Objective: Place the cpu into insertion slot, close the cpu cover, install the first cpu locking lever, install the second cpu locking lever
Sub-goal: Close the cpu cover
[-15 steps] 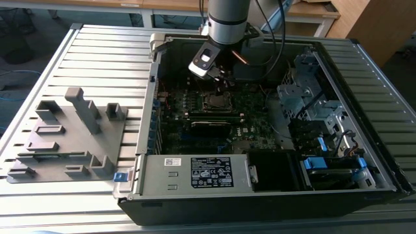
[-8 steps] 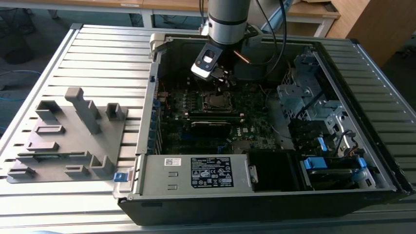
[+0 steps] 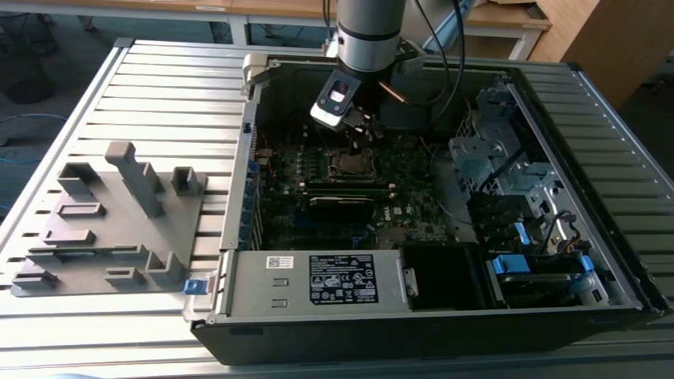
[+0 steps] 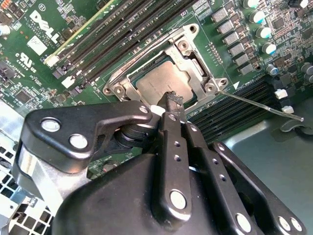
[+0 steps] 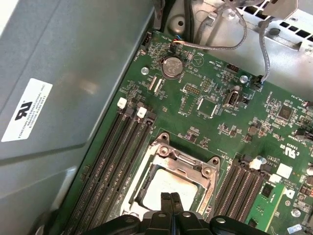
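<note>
Second wrist view: my end effector (image 4: 172, 102), pressed together, above the dull silver-grey square cpu (image 4: 154, 81).
Chip lies straight beneath my tips, ringed by the thin silver cpu cover (image 4: 194, 66).

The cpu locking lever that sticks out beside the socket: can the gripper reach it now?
Probably yes. The gripper hangs close over the cpu, and the cpu locking lever juts free over the memory slots beside it, with nothing covering it.

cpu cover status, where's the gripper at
Gripper shut, down at the edge of the cpu cover. Cpu seated, cover lying over it. One thin wire lever sticks out sideways, not latched.
</note>
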